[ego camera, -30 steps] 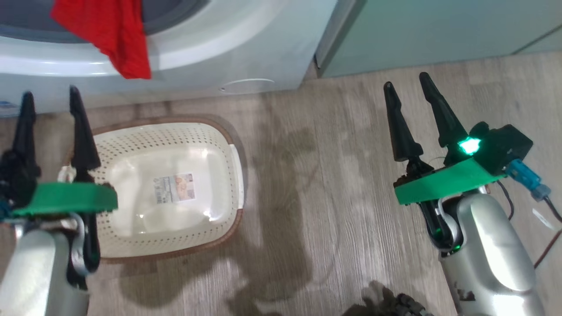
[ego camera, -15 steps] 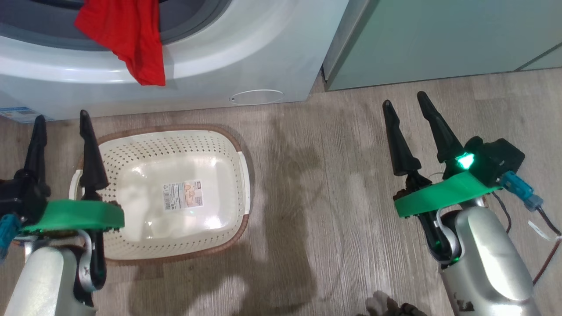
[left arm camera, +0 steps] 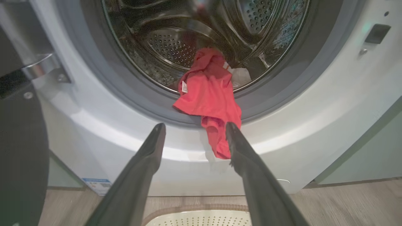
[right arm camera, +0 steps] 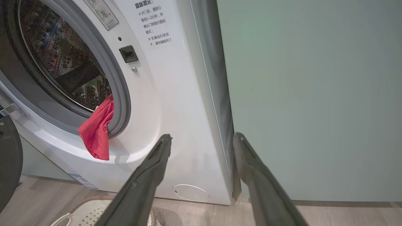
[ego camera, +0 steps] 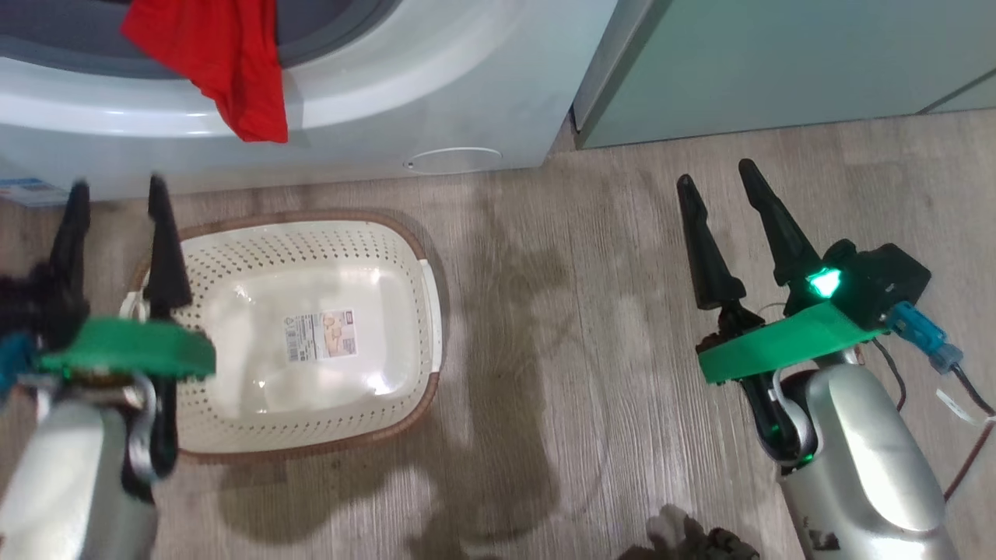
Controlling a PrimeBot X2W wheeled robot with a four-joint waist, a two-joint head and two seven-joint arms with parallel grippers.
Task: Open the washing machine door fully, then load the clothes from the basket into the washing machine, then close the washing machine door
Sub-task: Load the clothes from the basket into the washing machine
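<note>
Both left gripper (ego camera: 117,185) and right gripper (ego camera: 717,173) are held open; clothes (left arm camera: 209,94) draped from the washing machine (ego camera: 436,78) may be pinched by its door (left arm camera: 22,150).

bright indoor light, floor shadows, left gripper (ego camera: 117,210) blurred.

Red clothes (left arm camera: 209,97) hang over the washing machine (left arm camera: 314,125) gasket.

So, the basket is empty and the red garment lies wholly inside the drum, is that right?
Not quite. The basket is empty, but the red garment hangs half out of the drum, over the grey gasket and down the washing machine front; the left wrist view shows it.
</note>
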